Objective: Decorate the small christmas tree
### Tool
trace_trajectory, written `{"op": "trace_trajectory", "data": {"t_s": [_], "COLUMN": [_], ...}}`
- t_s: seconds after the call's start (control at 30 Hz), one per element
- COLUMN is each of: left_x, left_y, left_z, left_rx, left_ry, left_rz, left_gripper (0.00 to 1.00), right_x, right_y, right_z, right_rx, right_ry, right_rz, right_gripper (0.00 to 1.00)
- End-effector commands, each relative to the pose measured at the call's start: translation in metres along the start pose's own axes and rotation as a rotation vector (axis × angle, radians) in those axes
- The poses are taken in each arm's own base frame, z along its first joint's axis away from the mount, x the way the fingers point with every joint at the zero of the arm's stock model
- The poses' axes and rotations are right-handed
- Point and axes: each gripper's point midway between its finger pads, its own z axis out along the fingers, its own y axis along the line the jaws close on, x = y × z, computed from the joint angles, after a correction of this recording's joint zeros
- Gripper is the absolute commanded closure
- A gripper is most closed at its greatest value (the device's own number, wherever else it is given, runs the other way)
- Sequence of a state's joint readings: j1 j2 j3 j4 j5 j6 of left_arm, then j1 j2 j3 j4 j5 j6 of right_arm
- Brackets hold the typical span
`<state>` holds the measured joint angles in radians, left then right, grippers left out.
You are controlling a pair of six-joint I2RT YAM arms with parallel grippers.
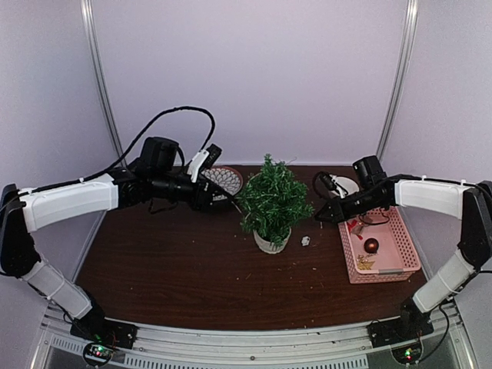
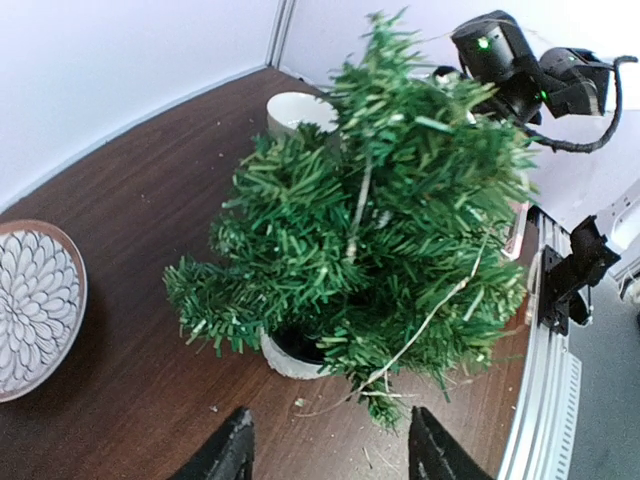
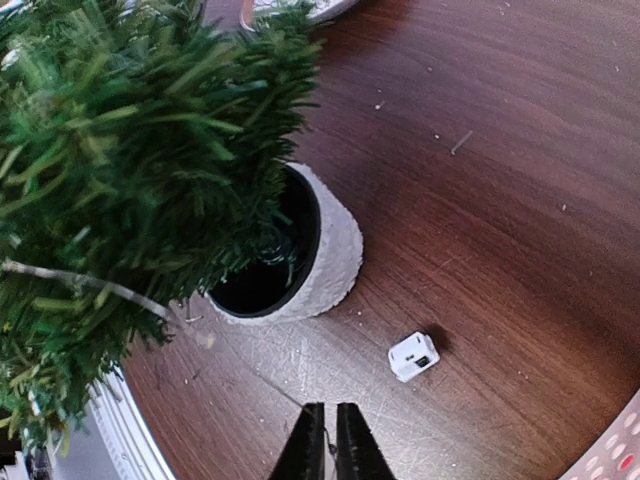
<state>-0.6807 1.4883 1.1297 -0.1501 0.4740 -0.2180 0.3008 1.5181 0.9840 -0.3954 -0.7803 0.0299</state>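
top view: the small christmas tree (image 1: 273, 198) stands upright in its white pot (image 1: 270, 243) mid-counter. the left fingers (image 1: 223, 197) are at its 9 o'clock and the right fingers (image 1: 320, 214) at its 3 o'clock, both near the foliage. the pink tray (image 1: 350, 265) with a red bauble (image 1: 371, 245) sits at 4 o'clock.

left wrist view: the fingers are spread, nothing between them. a thin pale strand (image 2: 432, 318) hangs loose in the branches. likely hazard: the fingers snag it and drag the light tree over.

right wrist view: the fingers are closed, with a thin strand between their tips. a small white box (image 3: 413, 356) lies at the pot's 4 o'clock. a sideways push on the branches could tip the pot, and an empty close would leave the tree undecorated.
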Motion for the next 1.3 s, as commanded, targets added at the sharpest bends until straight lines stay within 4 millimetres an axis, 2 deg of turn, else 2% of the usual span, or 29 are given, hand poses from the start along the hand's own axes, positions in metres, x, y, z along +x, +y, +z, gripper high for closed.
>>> {"op": "trace_trajectory", "data": {"t_s": [0.0,0.17,0.33,0.63,0.73,0.9,1.03,1.27], "left_x": [-0.019,-0.023,-0.022,-0.029,-0.030,-0.034,-0.042,-0.048], "left_y": [-0.028,-0.059,-0.087,-0.083,-0.075,-0.068,-0.071,-0.091], "left_z": [-0.024,-0.021,0.000,0.027,0.033,0.033,0.028,0.000], "left_rx": [0.027,0.075,0.133,0.087,0.053,0.008,0.006,0.068], "left_ry": [-0.026,-0.002,0.026,0.006,0.001,-0.009,-0.029,-0.092], "left_rz": [0.186,0.297,0.363,0.362,0.368,0.399,0.410,0.413], "left_gripper": [0.47,0.46,0.43,0.45,0.51,0.70,1.00,1.00], "right_x": [-0.011,-0.012,-0.011,-0.009,-0.009,-0.009,-0.006,-0.002], "right_y": [0.015,0.029,0.044,0.063,0.070,0.079,0.086,0.103], "right_z": [-0.021,-0.043,-0.059,-0.078,-0.083,-0.091,-0.099,-0.114], "right_rx": [-0.001,0.018,0.023,0.024,0.024,0.025,0.035,0.045], "right_ry": [-0.063,-0.080,-0.083,-0.097,-0.099,-0.105,-0.094,-0.076], "right_rz": [-0.038,-0.050,-0.073,-0.107,-0.116,-0.133,-0.135,-0.173], "right_gripper": [0.99,1.00,1.00,1.00,1.00,1.00,1.00,1.00]}}
